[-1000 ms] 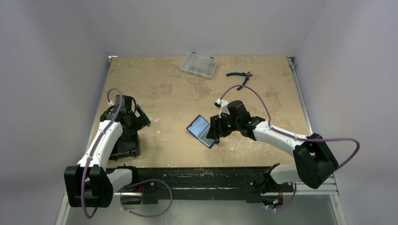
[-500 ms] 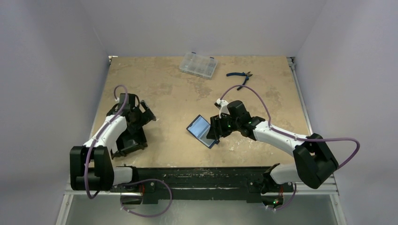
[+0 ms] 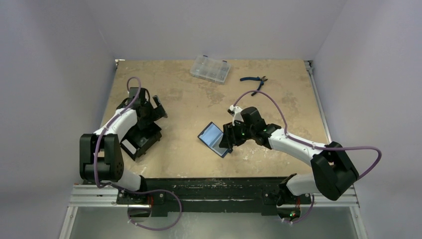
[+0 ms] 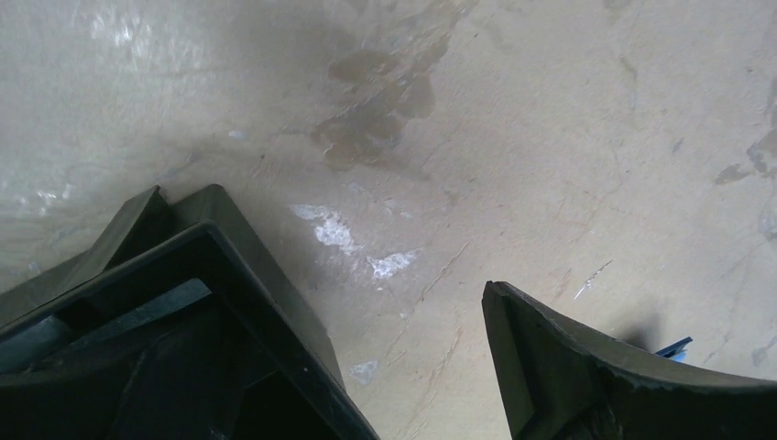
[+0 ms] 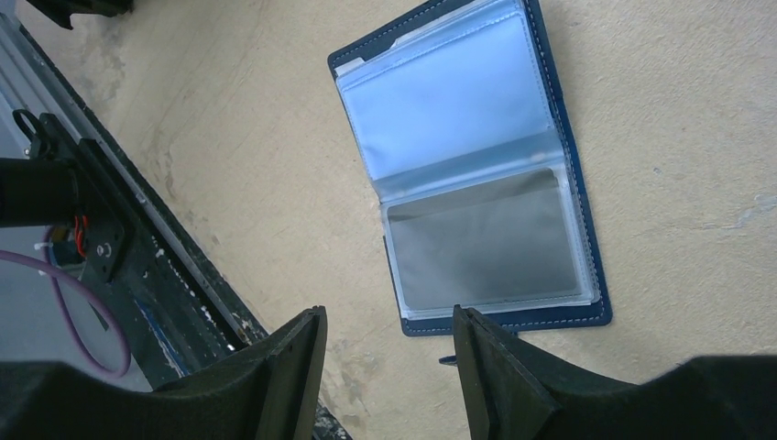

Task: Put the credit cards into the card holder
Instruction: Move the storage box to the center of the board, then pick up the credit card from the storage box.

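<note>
The card holder (image 5: 476, 174) lay open and flat on the table (image 3: 184, 99), clear sleeves up. It sat directly ahead of the right gripper (image 5: 387, 319), whose fingers were spread and held nothing. Nothing stood between them. The left gripper (image 3: 151, 110) hung over the black box (image 3: 144, 139) at the left. Its fingers were wide open. A compartment case (image 3: 210, 68) and pliers (image 3: 254, 79) lay close together at the far edge.
</note>
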Motion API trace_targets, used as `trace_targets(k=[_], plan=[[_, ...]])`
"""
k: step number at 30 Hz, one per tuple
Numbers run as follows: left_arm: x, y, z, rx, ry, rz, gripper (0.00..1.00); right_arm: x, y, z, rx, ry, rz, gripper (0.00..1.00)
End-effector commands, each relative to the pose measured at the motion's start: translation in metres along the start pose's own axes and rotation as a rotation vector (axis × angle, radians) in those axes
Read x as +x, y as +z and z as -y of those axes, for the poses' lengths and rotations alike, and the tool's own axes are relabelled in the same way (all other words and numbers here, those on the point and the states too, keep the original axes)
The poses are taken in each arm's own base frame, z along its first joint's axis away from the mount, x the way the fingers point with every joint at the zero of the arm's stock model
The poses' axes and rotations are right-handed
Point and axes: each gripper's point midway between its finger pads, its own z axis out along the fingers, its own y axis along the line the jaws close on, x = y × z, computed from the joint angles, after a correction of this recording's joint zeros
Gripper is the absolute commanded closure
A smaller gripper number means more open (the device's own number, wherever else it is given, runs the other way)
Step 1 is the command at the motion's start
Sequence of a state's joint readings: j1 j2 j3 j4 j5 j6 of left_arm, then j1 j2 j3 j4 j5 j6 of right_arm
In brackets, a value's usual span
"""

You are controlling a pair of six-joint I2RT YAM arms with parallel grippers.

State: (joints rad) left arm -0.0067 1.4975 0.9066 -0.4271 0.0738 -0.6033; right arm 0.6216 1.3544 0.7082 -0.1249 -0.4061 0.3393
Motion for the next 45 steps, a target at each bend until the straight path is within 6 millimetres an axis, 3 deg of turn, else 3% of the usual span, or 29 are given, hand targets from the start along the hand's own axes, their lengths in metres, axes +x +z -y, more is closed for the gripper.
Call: trace_targets(k=[1, 4, 6, 10, 15, 20, 26, 32, 38, 45], plan=[[-0.034, -0.026, 0.016, 0.037, 0.100, 0.089, 0.04, -0.007, -0.005, -0.003, 0.001, -0.022, 0.028, 0.39], [-0.033, -0.059, 0.016, 0.032, 0.110, 0.095, 0.03, -0.010, -0.007, -0.006, -0.006, -0.035, 0.036, 0.39], [-0.035, -0.087, 0.004, -0.037, 0.101, 0.126, 0.03, -0.013, -0.010, -0.010, -0.021, -0.043, 0.045, 0.39], [-0.029, -0.129, -0.047, -0.325, 0.033, 0.156, 0.03, -0.017, -0.012, -0.019, -0.069, -0.058, 0.061, 0.39], [-0.017, -0.152, -0.108, -0.558, -0.109, 0.192, 0.00, -0.013, -0.011, -0.029, -0.134, -0.056, 0.051, 0.39], [0.008, -0.138, -0.130, -0.595, -0.221, 0.134, 0.00, -0.005, -0.014, -0.036, -0.184, -0.050, 0.041, 0.38], [0.029, -0.100, -0.139, -0.632, -0.247, -0.011, 0.03, -0.004, -0.016, -0.042, -0.215, -0.053, 0.039, 0.38], [0.029, -0.081, -0.147, -0.667, -0.275, 0.001, 0.07, -0.001, -0.015, -0.045, -0.214, -0.060, 0.035, 0.38], [0.033, -0.072, -0.159, -0.737, -0.275, -0.022, 0.07, -0.001, -0.015, -0.044, -0.208, -0.061, 0.037, 0.38], [0.036, -0.075, -0.168, -0.808, -0.278, -0.049, 0.13, -0.001, -0.015, -0.044, -0.202, -0.061, 0.036, 0.39]])
